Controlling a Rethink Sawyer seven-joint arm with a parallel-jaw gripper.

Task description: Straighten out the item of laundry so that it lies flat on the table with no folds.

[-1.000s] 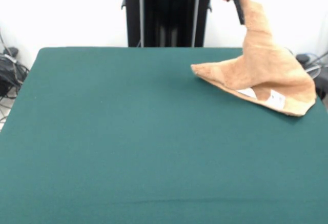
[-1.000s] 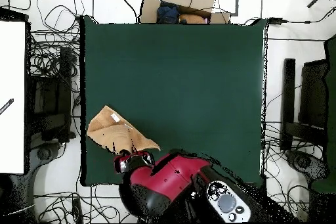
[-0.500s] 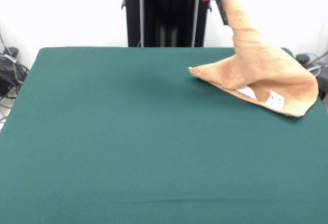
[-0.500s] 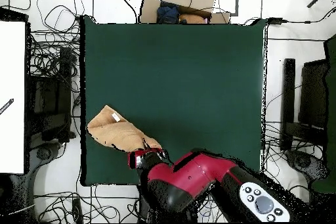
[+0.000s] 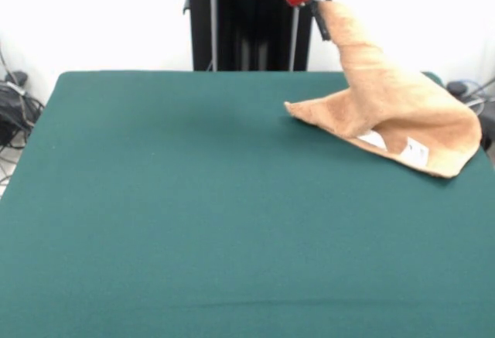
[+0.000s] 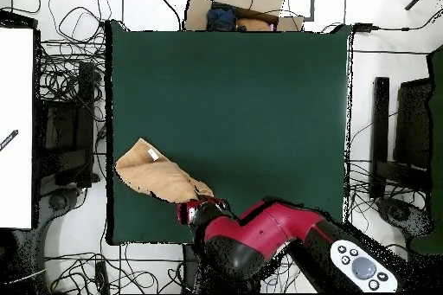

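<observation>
The small peach-orange terry-cloth towel (image 5: pixel 394 114) hangs from the red and black tool (image 5: pixel 319 15), which is clamped on one of its corners and holds that corner lifted well above the bench. From the pinched corner the cloth runs down and away in a narrow, tilted peak, then widens into a crumpled wedge whose lower part rests on the large dark green cloth-covered bench (image 5: pixel 193 222). One pointed end of the wedge lies below the tool; the broader, folded-over end lies farther off, at the bench's side edge, with small white labels (image 5: pixel 415 151) showing under the fold. The towel is not flat: folds run through its raised part.

In the overhead view the towel (image 6: pixel 151 173) reaches from the tool (image 6: pixel 197 211) out to that side edge, near the edge closest to the robot. On the other side of the tool, and ahead of it, the green top lies open across nearly its full width.
</observation>
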